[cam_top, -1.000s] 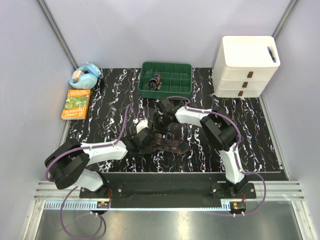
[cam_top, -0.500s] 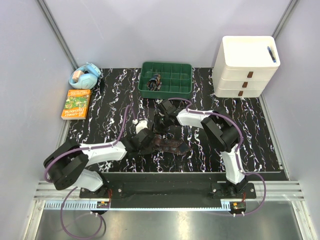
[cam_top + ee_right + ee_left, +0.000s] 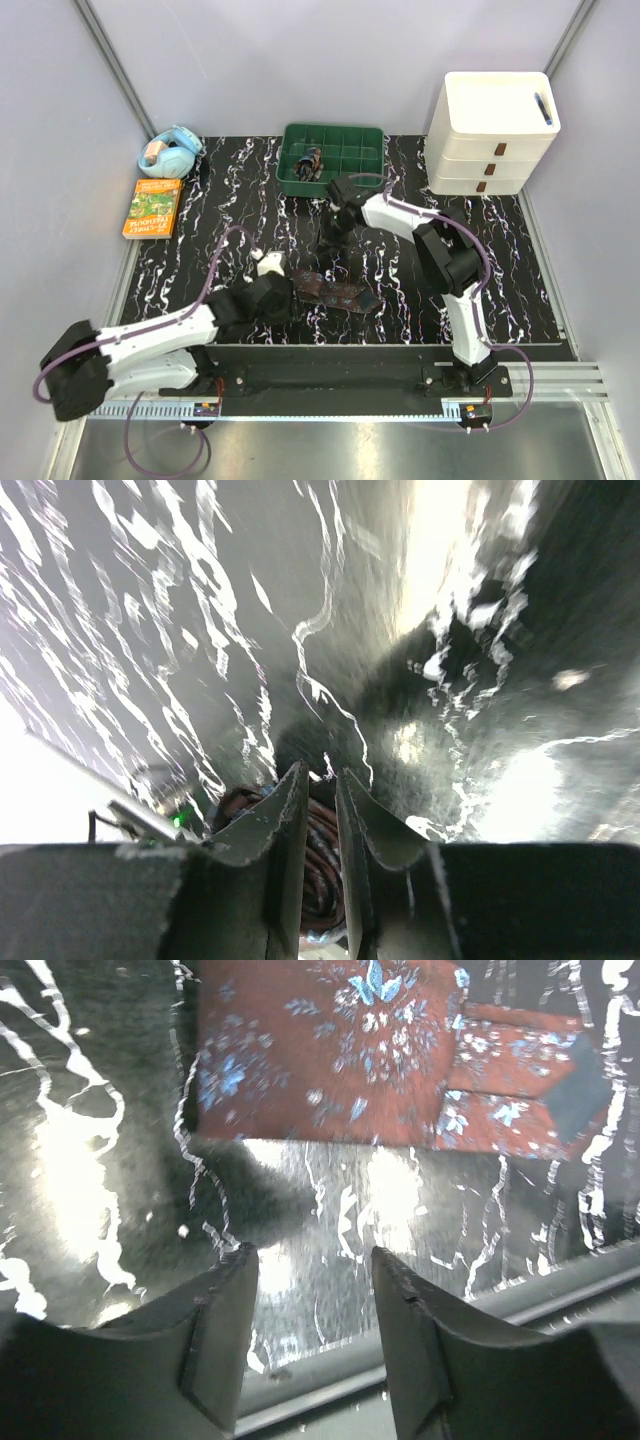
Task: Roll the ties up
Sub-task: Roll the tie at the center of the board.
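Nothing could be read with any certainty. The orange book (image 3: 152,208) at the left of the top view carried pale title lettering across its cover. That lettering stood upside down to the camera and was too small to make out.

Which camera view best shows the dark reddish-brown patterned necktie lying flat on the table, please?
The left wrist view: the reddish-brown patterned necktie fills the upper frame, blue flowers and overlapping layers plain, though cropped. The top external view shows it whole but small and dark. The right wrist view misses it.
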You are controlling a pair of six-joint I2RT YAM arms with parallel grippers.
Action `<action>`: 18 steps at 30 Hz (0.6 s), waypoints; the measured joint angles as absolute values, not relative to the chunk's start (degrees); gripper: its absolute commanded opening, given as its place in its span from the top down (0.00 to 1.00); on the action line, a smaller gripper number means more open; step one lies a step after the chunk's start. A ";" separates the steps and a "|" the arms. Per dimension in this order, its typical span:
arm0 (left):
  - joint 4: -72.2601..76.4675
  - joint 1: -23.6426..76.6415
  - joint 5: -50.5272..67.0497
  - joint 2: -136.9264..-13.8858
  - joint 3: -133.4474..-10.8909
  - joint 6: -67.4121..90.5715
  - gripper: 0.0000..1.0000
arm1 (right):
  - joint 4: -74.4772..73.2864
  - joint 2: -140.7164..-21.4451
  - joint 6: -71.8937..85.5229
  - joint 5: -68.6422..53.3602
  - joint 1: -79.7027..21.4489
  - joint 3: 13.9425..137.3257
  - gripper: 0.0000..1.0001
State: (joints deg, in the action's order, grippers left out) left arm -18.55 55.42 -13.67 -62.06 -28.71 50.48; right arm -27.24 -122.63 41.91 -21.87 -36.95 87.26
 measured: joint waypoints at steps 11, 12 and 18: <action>-22.81 38.02 -5.82 -45.23 -27.46 44.71 0.32 | -34.22 -114.08 38.39 -19.14 -36.32 88.01 0.76; -22.57 35.44 -4.16 -45.52 -27.46 43.97 0.32 | -34.00 -112.01 39.07 -19.35 -36.82 85.71 0.76; -17.34 28.01 4.80 -49.34 -25.89 41.71 0.31 | -27.51 -103.22 43.62 -22.15 -42.04 73.25 0.76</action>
